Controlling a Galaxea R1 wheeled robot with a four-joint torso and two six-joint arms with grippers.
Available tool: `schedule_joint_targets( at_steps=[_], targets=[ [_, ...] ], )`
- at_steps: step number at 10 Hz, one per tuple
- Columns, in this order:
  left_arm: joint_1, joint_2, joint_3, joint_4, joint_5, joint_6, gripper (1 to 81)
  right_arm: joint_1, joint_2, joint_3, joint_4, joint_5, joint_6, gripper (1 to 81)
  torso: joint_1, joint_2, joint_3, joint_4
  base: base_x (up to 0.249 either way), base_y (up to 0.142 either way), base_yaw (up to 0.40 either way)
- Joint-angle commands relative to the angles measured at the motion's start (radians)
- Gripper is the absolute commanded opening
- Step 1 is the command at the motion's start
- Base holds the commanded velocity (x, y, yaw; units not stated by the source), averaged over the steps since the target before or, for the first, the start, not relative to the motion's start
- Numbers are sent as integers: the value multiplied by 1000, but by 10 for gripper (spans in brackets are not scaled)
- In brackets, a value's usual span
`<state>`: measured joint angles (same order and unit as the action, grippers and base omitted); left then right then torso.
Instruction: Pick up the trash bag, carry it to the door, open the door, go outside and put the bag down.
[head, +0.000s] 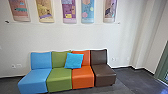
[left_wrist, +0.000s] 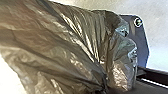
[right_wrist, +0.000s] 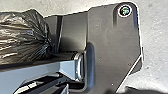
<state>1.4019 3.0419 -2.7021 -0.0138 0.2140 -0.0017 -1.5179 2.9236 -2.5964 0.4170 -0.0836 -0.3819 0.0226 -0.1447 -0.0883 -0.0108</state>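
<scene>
The trash bag (left_wrist: 62, 47), dark and shiny, hangs large and close in the left wrist view. Its plastic is pinched into tight folds at my left gripper (left_wrist: 103, 86), which is shut on it, with the fingertips buried in the folds. In the right wrist view the bag (right_wrist: 22, 37) shows beside the robot's dark base plate, its creases drawn together to a gathered point. Part of a green frame (head: 162, 63) stands at the far right of the head view; whether it belongs to the door is unclear.
Against the white wall stands a row of joined seats: blue, green, orange (head: 83, 77) and brown (head: 103, 75). A bright blue cushion (head: 74, 60) leans on the backrests. Colourful panels (head: 68, 11) hang above. Dark floor (head: 135, 80) runs right towards the wall corner.
</scene>
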Motion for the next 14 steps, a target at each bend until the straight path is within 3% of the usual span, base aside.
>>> schedule_joint_targets(
  at_steps=[1,14],
  targets=[
    [-64,5,5,5,68,2,10,57,-7,3,0,-71,-5,811,0,0,0,0,0,0,-227],
    [-63,8,5,8,68,2,10,53,24,-39,0,-70,-5,811,0,0,0,0,0,0,-284]
  ],
)
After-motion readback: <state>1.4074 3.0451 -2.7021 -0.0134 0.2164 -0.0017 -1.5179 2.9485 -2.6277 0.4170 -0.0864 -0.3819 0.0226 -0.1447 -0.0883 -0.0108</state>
